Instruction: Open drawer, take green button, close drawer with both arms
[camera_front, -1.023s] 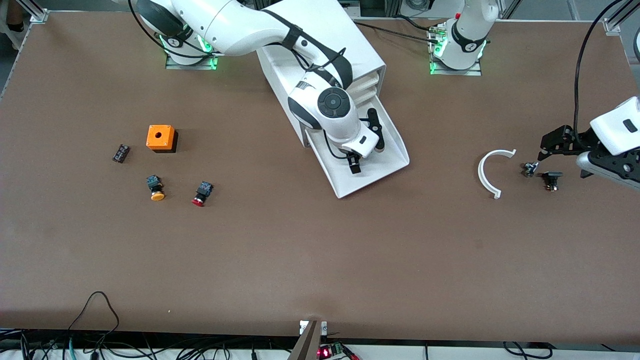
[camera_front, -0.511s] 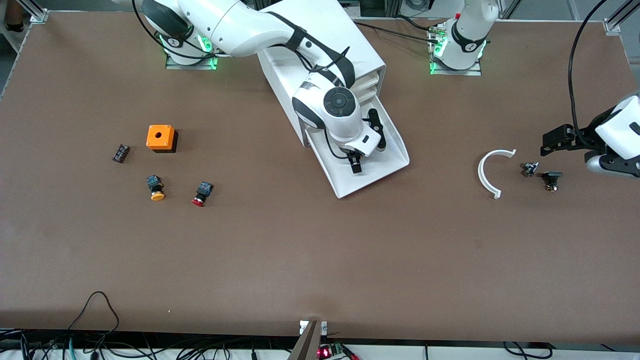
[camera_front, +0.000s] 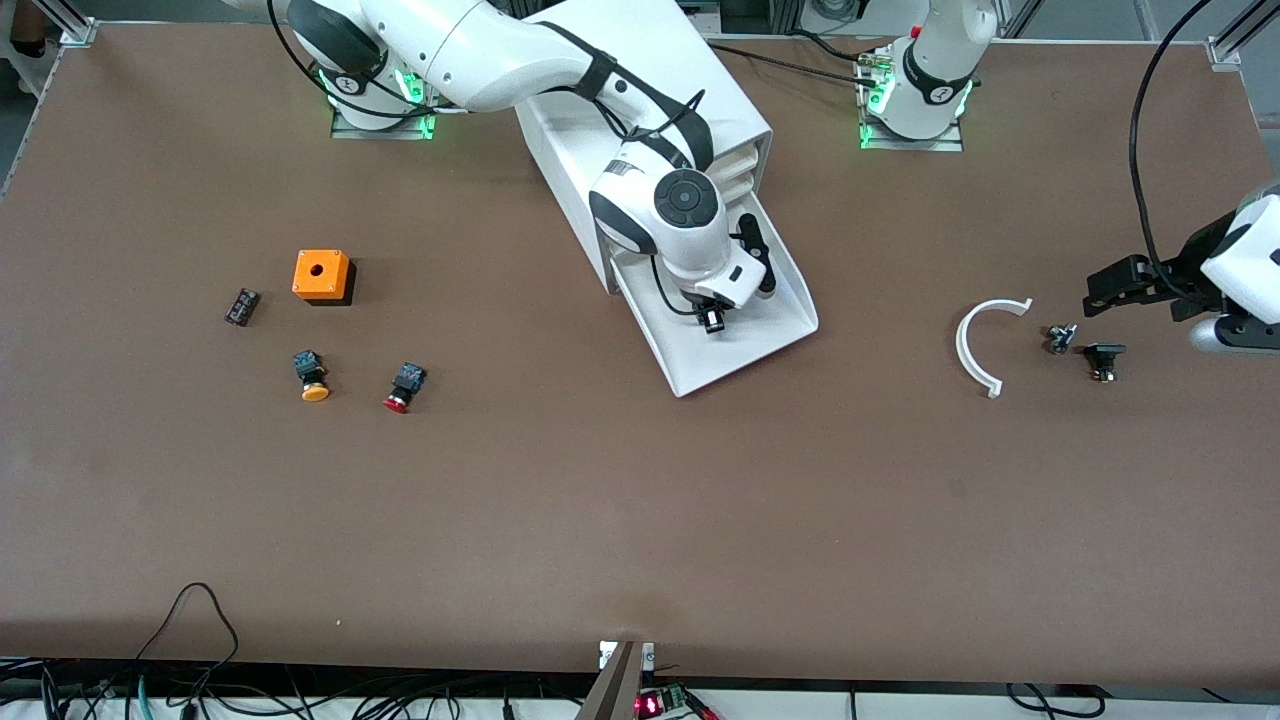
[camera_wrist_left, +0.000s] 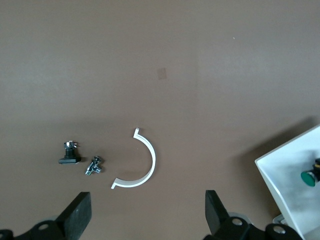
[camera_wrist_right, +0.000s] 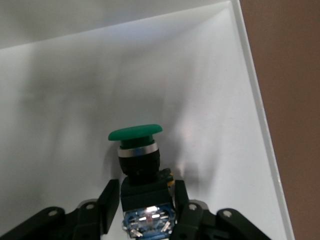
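Right wrist view shows the right gripper (camera_wrist_right: 145, 207) with its jaws pinching the black body of the button (camera_wrist_right: 140, 160), green cap pointing away from the wrist, over the white floor of the drawer (camera_wrist_right: 210, 75). Whether the button is already clear of that floor or just resting on it, I cannot tell. From the front view, the right gripper (camera_front: 713, 318) is inside the pulled-out drawer (camera_front: 790, 335), the lowest one of the cabinet (camera_front: 650, 70), with the button (camera_front: 713, 322) mostly hidden under the wrist.

The left gripper (camera_front: 1118, 283) waits over the table toward the left arm's end, jaws spread wide and holding nothing, near a white curved piece (camera_front: 975, 345) and two small dark parts (camera_front: 1080, 345).

Risks from here, as I judge them: the grip sits low on the body, so the button could tilt or slip out on the lift; the drawer's raised side wall is close, so a sideways exit could clip the cap; and a snag on the drawer could drag it crooked, making closing harder for both arms
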